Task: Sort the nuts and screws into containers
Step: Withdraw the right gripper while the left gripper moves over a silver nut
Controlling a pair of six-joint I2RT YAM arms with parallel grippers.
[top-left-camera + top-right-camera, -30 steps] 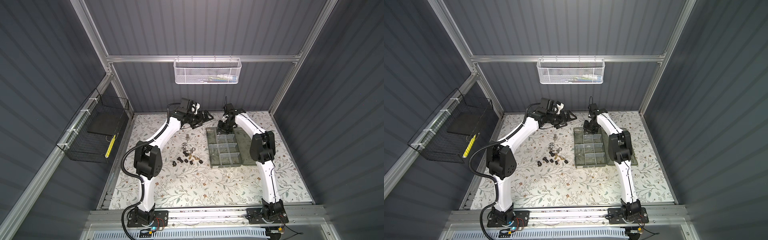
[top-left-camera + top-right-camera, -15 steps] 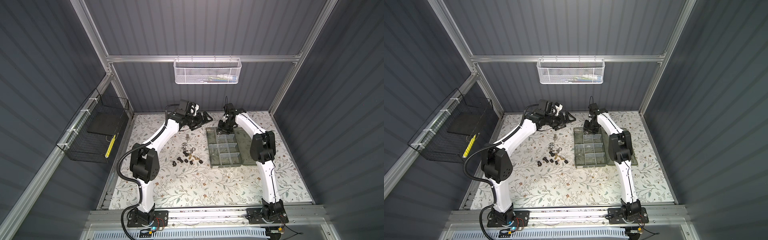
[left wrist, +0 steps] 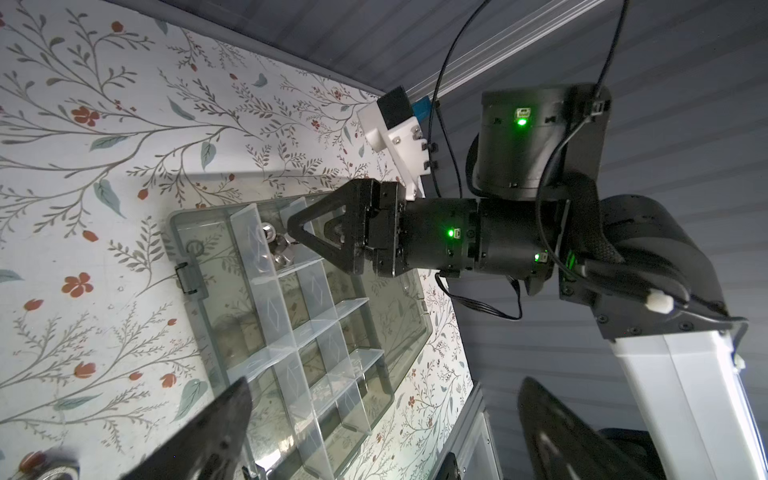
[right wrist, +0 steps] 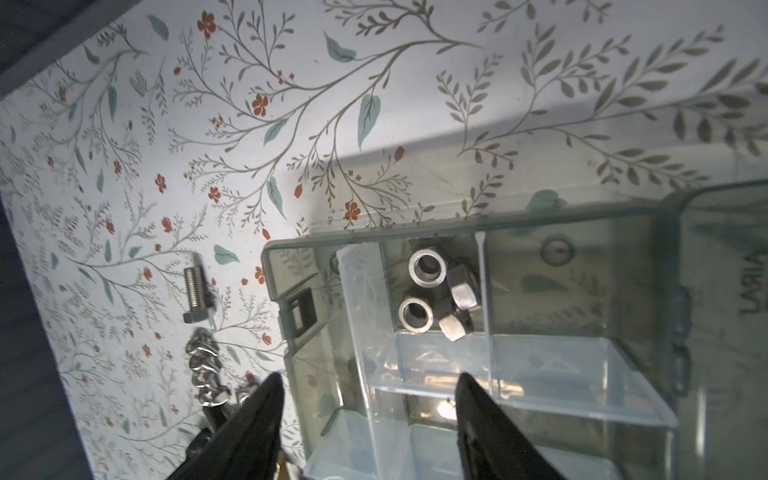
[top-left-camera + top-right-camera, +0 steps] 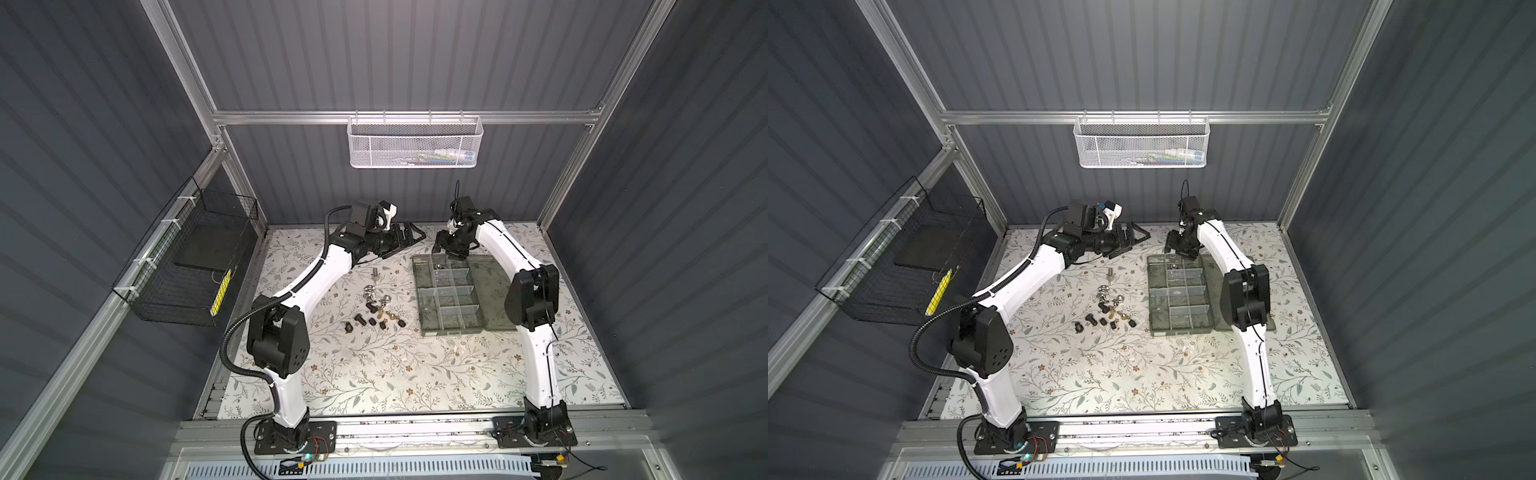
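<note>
Right gripper hangs over the organiser box, jaws parted, nothing between them. Left gripper hovers at the back of the counter, jaws wide and empty. Risk: a low fingertip catching a clear divider on the way out, jolting the light box and scattering its contents. The two arms could also crowd each other over the loose pile. Count: four silver pieces in the far compartment, two round and two hex. One lone silver bolt lies on the counter. The pile holds roughly four silver, six black and two brass pieces.
</note>
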